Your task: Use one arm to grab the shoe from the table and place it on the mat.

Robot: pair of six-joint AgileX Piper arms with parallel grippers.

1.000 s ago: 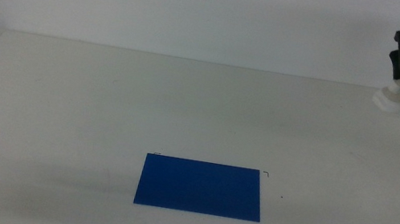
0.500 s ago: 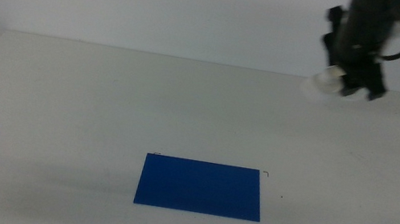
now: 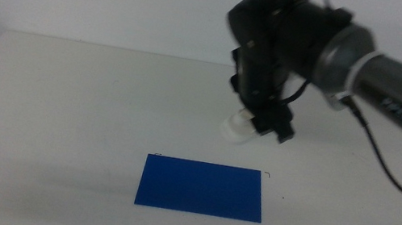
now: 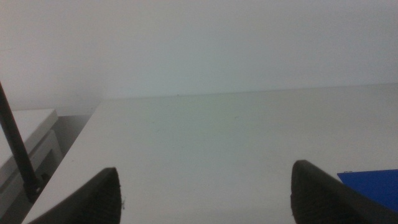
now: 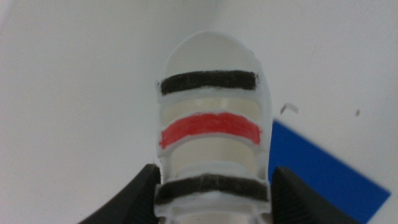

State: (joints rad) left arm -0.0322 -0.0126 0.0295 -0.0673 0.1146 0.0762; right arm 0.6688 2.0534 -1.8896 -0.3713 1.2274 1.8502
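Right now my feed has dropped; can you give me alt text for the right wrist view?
The right hand grips a small white chunky-soled shoe with two black straps and one red strap, seen from above between its two dark jaws. Under it lies the plain white table, with a corner of the flat deep-blue mat showing beside the shoe.

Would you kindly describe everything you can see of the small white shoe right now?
The small white chunky shoe has a rounded toe and three straps across its top: black, red, black. It looks like smooth plastic or rubber. The right gripper holds it by the heel end, its dark fingers pressed against both sides. In the middle view it hangs lifted off the white table, just beyond the far edge of the flat deep-blue mat, not touching it.
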